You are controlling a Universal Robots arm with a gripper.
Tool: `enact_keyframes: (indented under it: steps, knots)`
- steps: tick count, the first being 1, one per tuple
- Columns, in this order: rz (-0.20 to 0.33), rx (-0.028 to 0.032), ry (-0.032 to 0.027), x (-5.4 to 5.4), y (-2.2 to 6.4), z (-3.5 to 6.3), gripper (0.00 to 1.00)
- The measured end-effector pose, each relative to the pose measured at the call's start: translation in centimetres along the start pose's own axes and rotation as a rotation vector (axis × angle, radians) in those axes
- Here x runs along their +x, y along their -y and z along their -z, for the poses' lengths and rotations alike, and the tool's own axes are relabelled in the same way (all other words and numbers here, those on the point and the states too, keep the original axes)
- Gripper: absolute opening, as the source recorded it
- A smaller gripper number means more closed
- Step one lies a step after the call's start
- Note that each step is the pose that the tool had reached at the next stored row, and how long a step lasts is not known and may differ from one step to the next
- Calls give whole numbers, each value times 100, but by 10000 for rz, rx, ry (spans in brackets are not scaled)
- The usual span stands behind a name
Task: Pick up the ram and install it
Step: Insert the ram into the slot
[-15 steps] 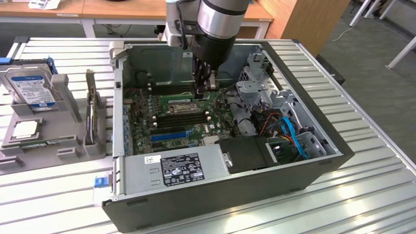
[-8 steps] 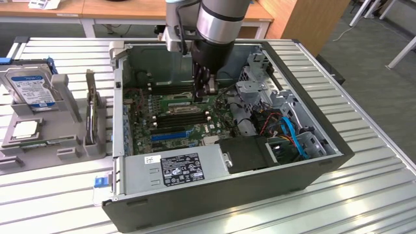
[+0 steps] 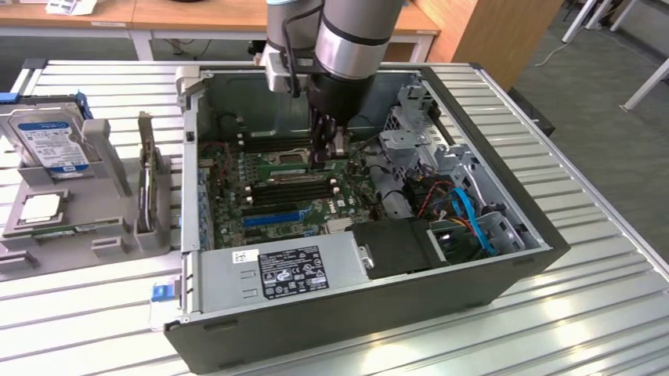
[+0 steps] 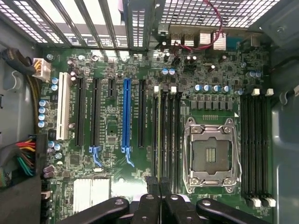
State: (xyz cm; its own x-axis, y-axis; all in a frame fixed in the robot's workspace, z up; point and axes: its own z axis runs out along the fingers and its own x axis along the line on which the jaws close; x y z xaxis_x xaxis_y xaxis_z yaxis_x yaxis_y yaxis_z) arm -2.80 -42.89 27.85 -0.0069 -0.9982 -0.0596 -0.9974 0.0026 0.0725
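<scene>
- Ram (image 4: 159, 135) is seen edge-on, held upright above the black memory slots on the motherboard (image 4: 219, 70), just beside the bare CPU socket (image 4: 210, 156).
- Below it is a bank of black memory slots (image 4: 171, 135). A second bank (image 4: 256, 144) is found on the far side of the socket, so two banks are counted.
- One blue expansion slot (image 4: 126, 116) and one white slot (image 4: 61, 107) are counted further along the board, with black slots between them.
- In the exterior view the open case (image 3: 366, 313) is carried by the table (image 3: 585, 313). One power supply (image 3: 282, 270) is set at its near edge, and blue cables (image 3: 475, 223) are bundled towards the exterior view's right.
- One hard drive (image 3: 44, 141) and one expansion card (image 3: 152, 184) are held in a grey stand (image 3: 115, 235) outside the case, on the exterior view's left.
- The jaws of the gripper (image 4: 158, 184) are drawn almost together, and the ram's thin top edge is pinched between them.
</scene>
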Motion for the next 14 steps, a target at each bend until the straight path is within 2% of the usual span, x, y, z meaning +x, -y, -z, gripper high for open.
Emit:
enact_keyframes:
  steps: [14]
  knots:
    - [0,0,-1,10,12,-163,12]
